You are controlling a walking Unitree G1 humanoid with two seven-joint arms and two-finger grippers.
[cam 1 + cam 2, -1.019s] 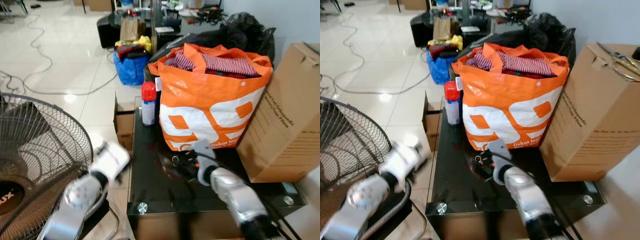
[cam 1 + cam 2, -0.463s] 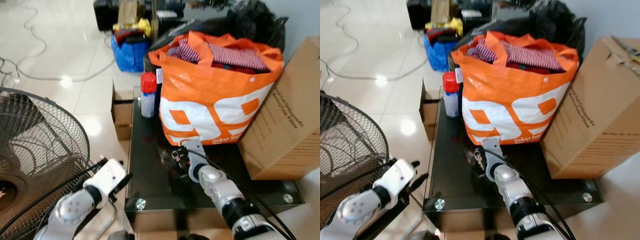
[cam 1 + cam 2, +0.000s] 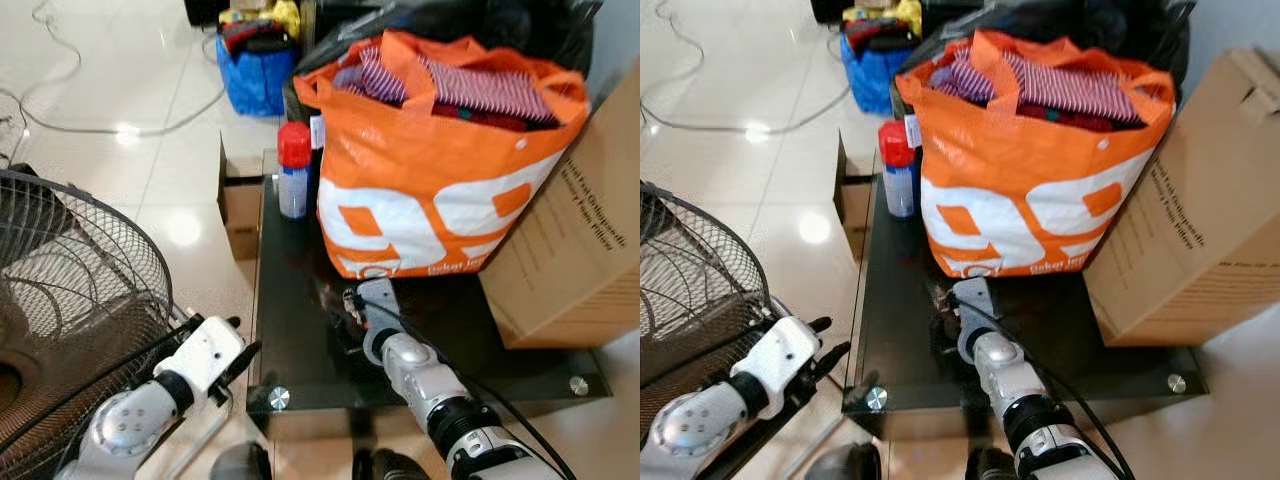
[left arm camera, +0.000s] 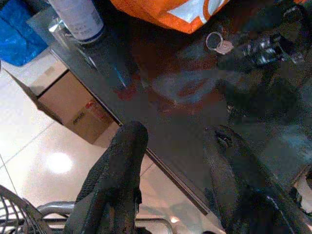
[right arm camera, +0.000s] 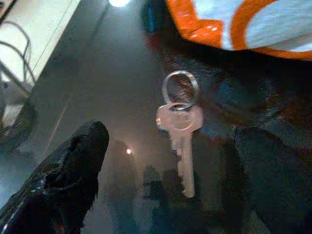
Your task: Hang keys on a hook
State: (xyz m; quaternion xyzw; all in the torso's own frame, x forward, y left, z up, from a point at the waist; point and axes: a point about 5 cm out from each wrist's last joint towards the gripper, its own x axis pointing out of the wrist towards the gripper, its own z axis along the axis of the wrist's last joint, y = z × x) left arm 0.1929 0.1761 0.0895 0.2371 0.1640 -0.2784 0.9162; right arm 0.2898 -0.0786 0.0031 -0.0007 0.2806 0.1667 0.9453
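Cluttered home (laundry bag (image 3: 430, 180), fan (image 3: 70, 300))

The head views are bright and evenly lit, with round glare spots on the glossy floor tiles (image 3: 170, 225). The black glass desk (image 3: 300, 340) mirrors the orange bag (image 3: 440, 180) faintly. Both wrist views are dim and soft. A small light glints on the glass beside the key (image 5: 180, 131), and the near fingers (image 5: 68, 170) are blurred, out of focus.
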